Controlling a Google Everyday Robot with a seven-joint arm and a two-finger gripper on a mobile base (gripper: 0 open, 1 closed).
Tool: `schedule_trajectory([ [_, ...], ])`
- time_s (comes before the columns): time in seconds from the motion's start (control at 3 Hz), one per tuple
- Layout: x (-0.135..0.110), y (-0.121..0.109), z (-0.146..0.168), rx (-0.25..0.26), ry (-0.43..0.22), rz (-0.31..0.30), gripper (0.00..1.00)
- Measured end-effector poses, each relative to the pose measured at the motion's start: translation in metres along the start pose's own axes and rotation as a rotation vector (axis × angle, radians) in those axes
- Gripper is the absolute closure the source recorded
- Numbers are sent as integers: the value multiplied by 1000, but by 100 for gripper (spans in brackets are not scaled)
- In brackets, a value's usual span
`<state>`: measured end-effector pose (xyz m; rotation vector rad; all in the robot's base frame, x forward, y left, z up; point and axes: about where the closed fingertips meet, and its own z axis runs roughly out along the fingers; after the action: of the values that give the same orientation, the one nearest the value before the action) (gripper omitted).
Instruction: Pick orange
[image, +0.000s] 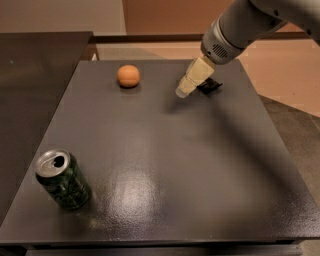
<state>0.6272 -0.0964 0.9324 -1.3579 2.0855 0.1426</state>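
The orange (128, 75) is a small round orange fruit lying on the dark table (165, 150) near its far edge, left of centre. My gripper (183, 92) comes in from the upper right on a grey arm and hangs well above the table, to the right of the orange and well apart from it. Its pale fingers point down and to the left. The gripper partly covers a flat black packet (210, 85) behind it.
A green drink can (63, 179) with an open top stands near the table's front left corner. A dark counter (35, 75) runs along the left side. Tan floor lies beyond the table's far and right edges.
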Motion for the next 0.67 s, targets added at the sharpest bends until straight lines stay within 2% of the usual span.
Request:
schedule_trajectory([
  [0.33,-23,-8,32,-19,-41,21,0],
  [0.67,-44,-6,67,-55,-79,46,0],
])
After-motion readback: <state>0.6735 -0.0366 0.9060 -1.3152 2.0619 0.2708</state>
